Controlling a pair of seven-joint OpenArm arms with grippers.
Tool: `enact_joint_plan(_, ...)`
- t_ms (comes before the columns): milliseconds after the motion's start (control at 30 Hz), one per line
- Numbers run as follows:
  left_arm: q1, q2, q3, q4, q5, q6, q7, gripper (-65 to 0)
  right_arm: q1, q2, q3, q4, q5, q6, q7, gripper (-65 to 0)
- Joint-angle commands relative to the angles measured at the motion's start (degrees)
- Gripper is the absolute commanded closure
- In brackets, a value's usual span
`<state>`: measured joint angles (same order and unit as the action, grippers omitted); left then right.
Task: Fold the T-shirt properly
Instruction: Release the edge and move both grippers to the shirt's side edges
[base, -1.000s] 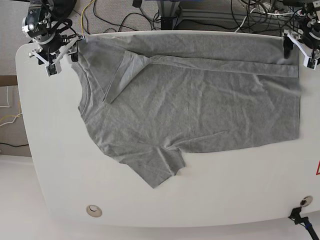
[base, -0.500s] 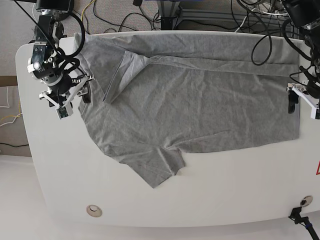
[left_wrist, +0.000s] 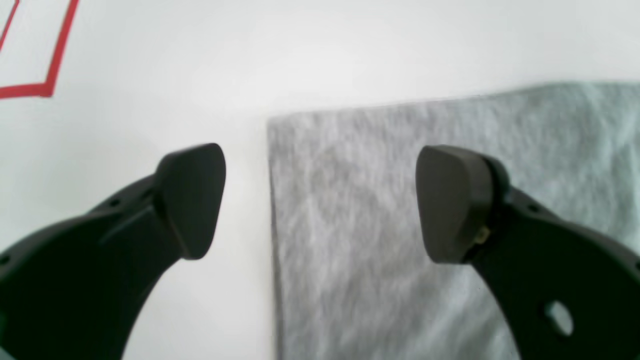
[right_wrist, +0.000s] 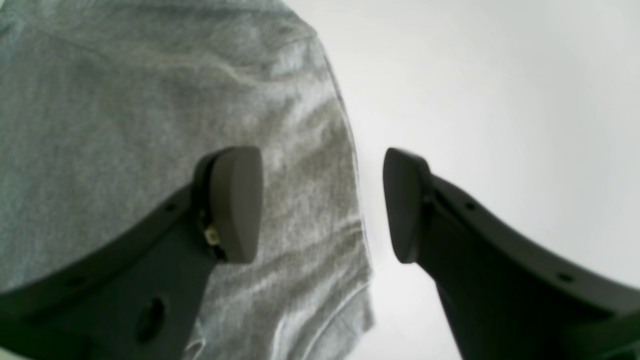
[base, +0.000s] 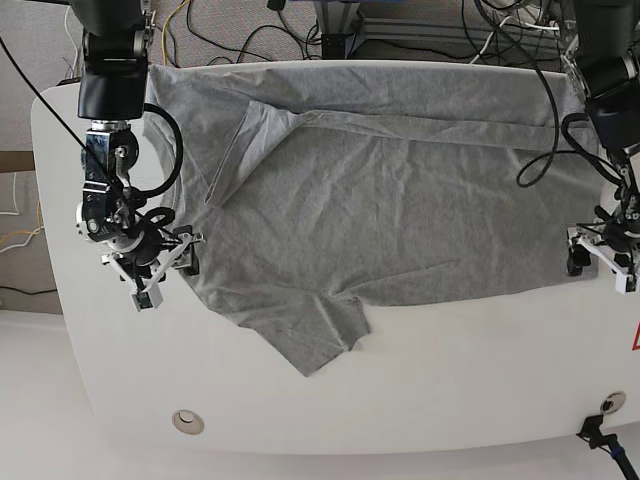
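Lying flat across the table (base: 60, 300) with its far edge already folded, the shirt (base: 400, 200) risks bunching if the spread-open left gripper (left_wrist: 320, 202) and right gripper (right_wrist: 322, 205), straddling its near edges, pinch one layer only.

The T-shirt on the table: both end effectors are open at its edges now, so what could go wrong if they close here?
1. The left end effector straddles the hem edge of the T-shirt; one finger is over bare table, so it may pinch little cloth and slip.
2. The right end effector sits at the shoulder edge, so it may catch one layer only.
3. The far sleeve is already folded in, and pulling may undo it.
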<state>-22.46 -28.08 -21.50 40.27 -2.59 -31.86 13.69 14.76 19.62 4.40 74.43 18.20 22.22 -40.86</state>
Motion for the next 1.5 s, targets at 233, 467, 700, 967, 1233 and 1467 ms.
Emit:
enact_joint_plan(233,-10.2,-2.39,0.0,-15.35,5.1,-0.01,-7.76,-56.4,4.0,1.0,-0.14,-5.03,0.4,0.07,4.25,-36.7)
enact_joint_plan(467,-10.2,-2.39,0.0,-16.05,6.41,2.54,-7.76,-56.4,3.65,2.05,-0.14,-5.03,0.4,0.16,4.25,-36.7)
enact_joint_plan(700,-8.97,-1.95,0.0,-16.14,5.97,2.45,-7.58,-56.4,3.65,2.67,0.04,-4.94,0.57,0.16,4.25,-36.7)
enact_joint_plan(967,-8.88,0.87,0.0,-16.14,6.06,2.27,-7.41,-56.4,3.48,2.76,0.21,-4.85,0.66,0.16,4.25,-36.7)
enact_joint_plan(1233,-8.88,2.54,-0.17,-15.61,5.97,0.16,-7.41,-47.6,1.19,2.76,0.21,-1.86,0.66,0.16,4.33,-36.7)
enact_joint_plan(1467,-8.88,2.54,-0.35,-15.61,5.89,0.25,-7.41,-15.8,1.1,2.76,0.21,-0.72,0.4,0.16,4.33,-33.6)
